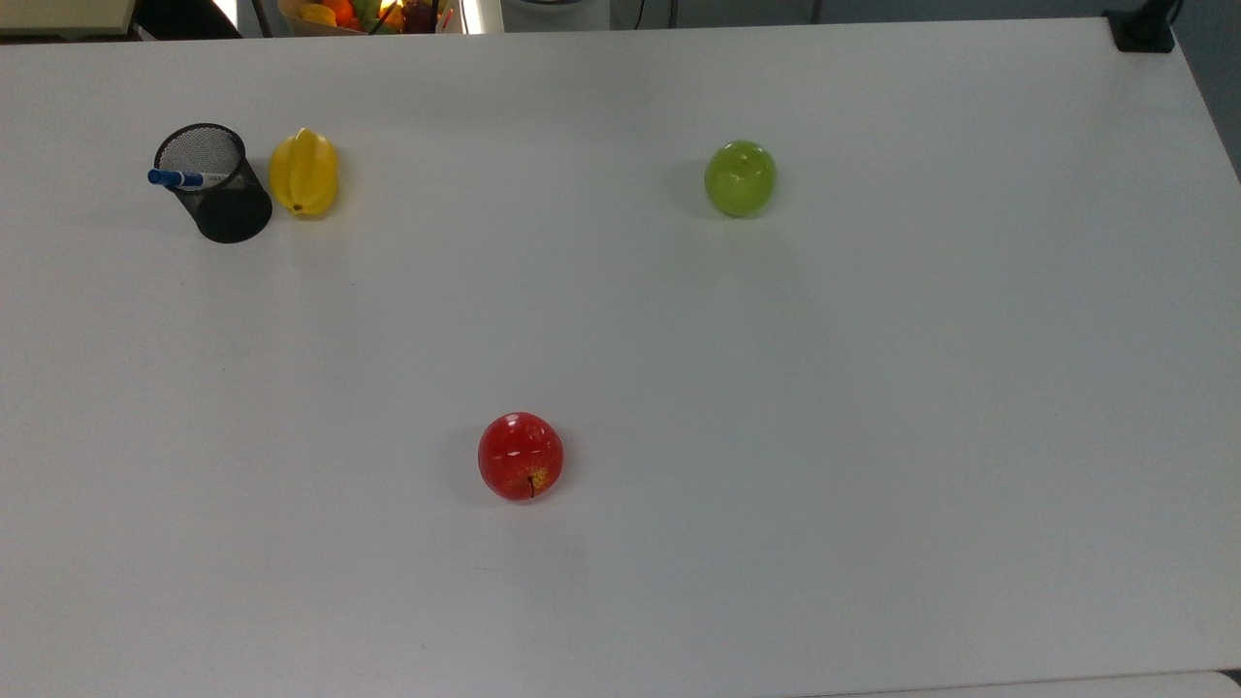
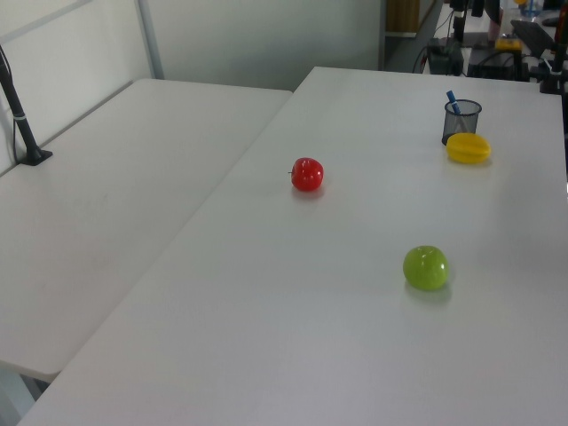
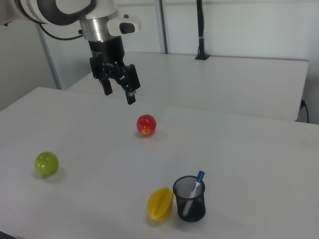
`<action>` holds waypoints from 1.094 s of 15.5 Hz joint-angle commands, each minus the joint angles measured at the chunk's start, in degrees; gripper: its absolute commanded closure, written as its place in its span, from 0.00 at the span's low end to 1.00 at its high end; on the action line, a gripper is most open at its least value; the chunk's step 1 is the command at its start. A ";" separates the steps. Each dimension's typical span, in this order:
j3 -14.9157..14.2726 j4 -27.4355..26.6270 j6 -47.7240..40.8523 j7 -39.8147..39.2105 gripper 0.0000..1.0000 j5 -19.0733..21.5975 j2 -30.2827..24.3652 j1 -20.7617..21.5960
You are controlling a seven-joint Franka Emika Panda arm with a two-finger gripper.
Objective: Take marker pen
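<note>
The marker pen (image 1: 177, 178) (image 2: 453, 98) (image 3: 195, 187), white with a blue cap, stands tilted inside a black mesh cup (image 1: 215, 186) (image 2: 461, 121) (image 3: 189, 199), cap end sticking over the rim. In the right view my gripper (image 3: 118, 96) hangs open high above the white table (image 3: 89, 129), up and to the left of the red apple (image 3: 146, 124) and far from the cup. Nothing is between its fingers.
A yellow starfruit (image 1: 303, 173) (image 3: 160, 203) lies right beside the cup. A red apple (image 1: 521, 456) (image 2: 307, 174) sits mid-table and a green apple (image 1: 740, 177) (image 2: 426, 267) (image 3: 46, 163) stands further off. A second white table (image 2: 106, 222) adjoins this one.
</note>
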 commanded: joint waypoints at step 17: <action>-2.26 0.67 1.46 -2.22 0.00 5.36 3.20 1.48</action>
